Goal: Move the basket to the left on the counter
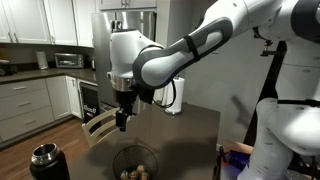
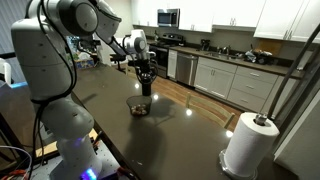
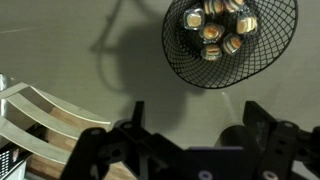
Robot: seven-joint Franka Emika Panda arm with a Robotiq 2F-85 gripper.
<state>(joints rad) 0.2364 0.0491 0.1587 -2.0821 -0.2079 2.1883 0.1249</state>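
Observation:
The basket [image 3: 228, 40] is a small round dark wire bowl with tan lumps inside. It stands on the dark counter [image 2: 190, 130]. It shows in both exterior views [image 1: 134, 163] [image 2: 139, 107]. My gripper [image 3: 196, 115] is open and empty. It hangs in the air above the counter [image 1: 122, 122], a little above and beside the basket [image 2: 145, 88]. In the wrist view the basket lies at the top right, beyond the fingertips, with bare counter [image 3: 120, 60] between the fingers.
A black canister [image 1: 45, 160] stands at the counter's near left corner. A white paper-towel roll [image 2: 251, 143] stands on the counter's end. A wooden chair back [image 3: 30, 115] sits past the counter edge. Kitchen cabinets [image 2: 235, 80] line the far wall.

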